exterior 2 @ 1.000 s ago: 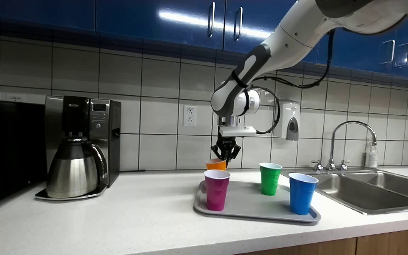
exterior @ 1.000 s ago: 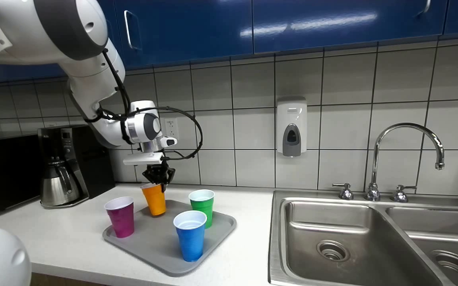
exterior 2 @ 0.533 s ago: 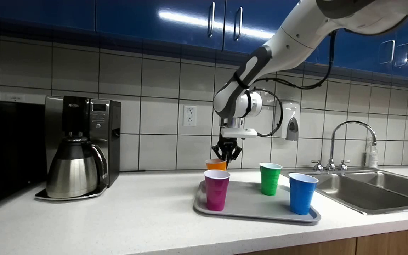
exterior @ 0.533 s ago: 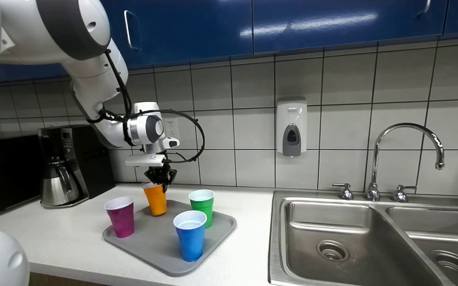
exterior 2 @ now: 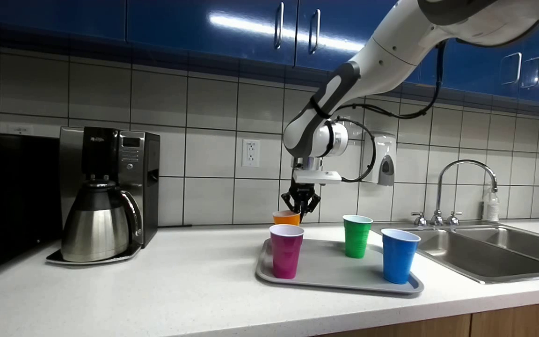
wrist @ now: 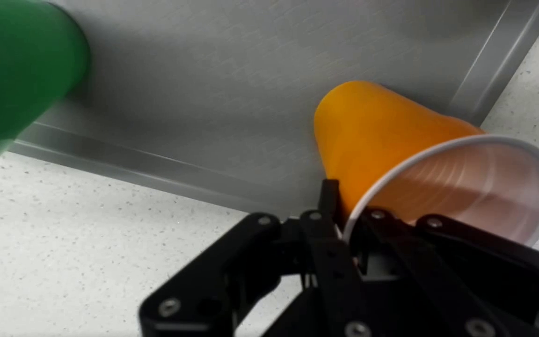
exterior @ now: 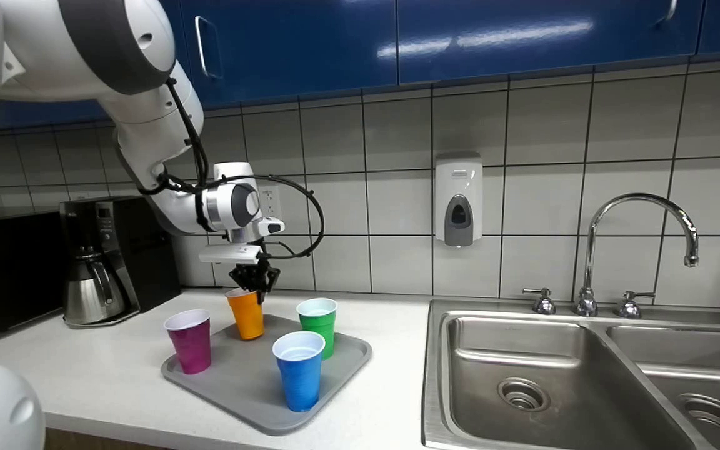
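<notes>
The gripper points down at the orange cup, its fingers drawn together w/ the cup's side pinched btwn them at the rim: in the wrist view 1 finger lies along the outside, the other is on the mouth side, tip hard to make out. Holding one side prob. suits b/c the plastic looks thin & the jaws needn't span the whole mouth. The cup is mouth up near a corner of the gray tray, base seemingly on it, tho can't tell if the gripper takes any weight.

Purple cup, green cup & blue cup also stand upright on the tray, near its edges & apart from e/o, which leaves fingers room to reach one rim w/o knocking a neighbor. In both exterior views the tray lies flat on the counter btwn coffee maker & sink; its raised edge prob. stops cups sliding off. Carafe sits on the coffee maker's base, handle outward, likely for easy grabbing. Soap dispenser is on the tiles near the faucet, prob. for handwashing
</notes>
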`<action>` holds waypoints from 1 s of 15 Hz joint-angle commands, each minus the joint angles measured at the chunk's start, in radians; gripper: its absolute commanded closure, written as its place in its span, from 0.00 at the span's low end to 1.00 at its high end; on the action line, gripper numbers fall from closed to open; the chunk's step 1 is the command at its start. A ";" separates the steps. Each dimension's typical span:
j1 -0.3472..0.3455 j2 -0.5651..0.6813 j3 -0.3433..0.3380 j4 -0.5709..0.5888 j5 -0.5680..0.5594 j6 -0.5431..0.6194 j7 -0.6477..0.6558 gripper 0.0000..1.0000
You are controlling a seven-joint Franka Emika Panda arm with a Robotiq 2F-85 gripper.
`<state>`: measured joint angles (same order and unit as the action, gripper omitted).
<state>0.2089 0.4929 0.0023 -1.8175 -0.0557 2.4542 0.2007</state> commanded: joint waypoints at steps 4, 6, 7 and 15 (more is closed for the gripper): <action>-0.024 -0.021 0.022 -0.031 0.014 0.011 -0.013 0.62; -0.024 -0.020 0.021 -0.031 0.013 0.011 -0.013 0.47; -0.024 -0.020 0.021 -0.031 0.012 0.011 -0.013 0.40; -0.022 -0.030 0.014 -0.035 0.004 0.014 -0.005 0.00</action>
<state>0.2046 0.4929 0.0024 -1.8290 -0.0555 2.4590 0.2007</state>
